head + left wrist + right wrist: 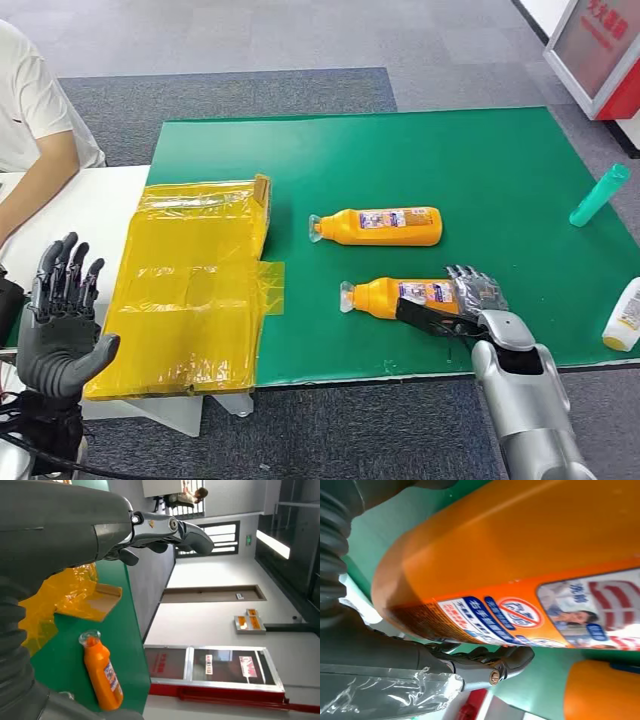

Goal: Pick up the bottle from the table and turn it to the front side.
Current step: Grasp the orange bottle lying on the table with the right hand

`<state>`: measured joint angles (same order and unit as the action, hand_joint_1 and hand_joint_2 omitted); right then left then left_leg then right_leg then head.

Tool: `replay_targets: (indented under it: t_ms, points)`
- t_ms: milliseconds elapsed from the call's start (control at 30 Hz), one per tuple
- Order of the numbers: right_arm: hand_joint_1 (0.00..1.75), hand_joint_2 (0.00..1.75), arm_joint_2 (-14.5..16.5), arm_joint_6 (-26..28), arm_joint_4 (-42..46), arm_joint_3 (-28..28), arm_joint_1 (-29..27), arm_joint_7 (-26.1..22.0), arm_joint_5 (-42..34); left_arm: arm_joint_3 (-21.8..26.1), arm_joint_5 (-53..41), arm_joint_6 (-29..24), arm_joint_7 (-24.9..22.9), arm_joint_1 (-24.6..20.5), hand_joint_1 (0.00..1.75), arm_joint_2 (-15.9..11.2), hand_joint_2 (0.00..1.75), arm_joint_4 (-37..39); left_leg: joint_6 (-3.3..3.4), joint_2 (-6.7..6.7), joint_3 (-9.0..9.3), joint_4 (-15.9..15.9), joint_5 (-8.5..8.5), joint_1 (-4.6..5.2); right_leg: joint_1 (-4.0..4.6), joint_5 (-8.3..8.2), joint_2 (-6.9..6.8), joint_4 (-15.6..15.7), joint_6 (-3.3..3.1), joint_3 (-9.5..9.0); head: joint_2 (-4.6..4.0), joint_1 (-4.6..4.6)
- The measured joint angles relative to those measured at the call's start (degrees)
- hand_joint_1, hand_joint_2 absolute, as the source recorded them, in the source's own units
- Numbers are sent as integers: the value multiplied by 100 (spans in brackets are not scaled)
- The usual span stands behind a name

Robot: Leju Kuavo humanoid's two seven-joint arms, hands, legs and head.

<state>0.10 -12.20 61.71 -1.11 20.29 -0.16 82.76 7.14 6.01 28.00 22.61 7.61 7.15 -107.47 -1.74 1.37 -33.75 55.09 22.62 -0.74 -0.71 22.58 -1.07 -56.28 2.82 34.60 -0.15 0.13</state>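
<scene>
Two orange bottles with clear caps lie on their sides on the green mat (490, 160), caps pointing left. The far bottle (381, 226) lies free. My right hand (472, 298) grips the near bottle (385, 295) at its base end, thumb along its near side and fingers over the top; the bottle rests on the mat. The right wrist view has this near bottle (516, 570) close up, label showing, with my thumb (490, 665) beside it. My left hand (60, 320) is raised at the left, fingers spread, holding nothing. One orange bottle (102, 672) lies in the left wrist view.
A flat package wrapped in yellow tape (192, 290) covers the mat's left end. A teal bottle (600, 195) and a white bottle (625, 315) lie at the right. A person in a white shirt (30, 100) sits at the far left by a white table (83, 210).
</scene>
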Motion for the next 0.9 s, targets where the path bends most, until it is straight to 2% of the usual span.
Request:
replay_targets:
  t_ms: [67, 200, 433, 900]
  points:
    - [3, 175, -22, -2, -81, -28, 47, -8, -3, -20, -1, 1, 19, 17, 0, -16, 175, -1, 0, 2, 6, 0, 0, 0, 0, -1, 1, 1, -1, -5, 0, -1]
    - [175, 175, -94, -15, -419, -144, 240, -20, -4, -103, -6, 19, 59, 68, 0, -83, 175, -19, 2, 8, 23, 0, -4, 0, 0, -9, 5, 4, -5, -20, 0, -2]
    - [175, 175, -131, 16, -731, -274, 399, -26, -7, -168, -15, 37, 87, 106, 0, -150, 175, -42, 11, 8, 24, 0, -29, 0, -1, -33, 5, 5, 3, -27, 0, 1]
    - [175, 175, -167, 68, -813, -316, 463, -71, -124, -217, -15, 35, 88, 118, 0, -199, 175, -44, 8, 8, 24, 0, -27, 0, -1, -31, 5, 4, 2, -25, 0, 0]
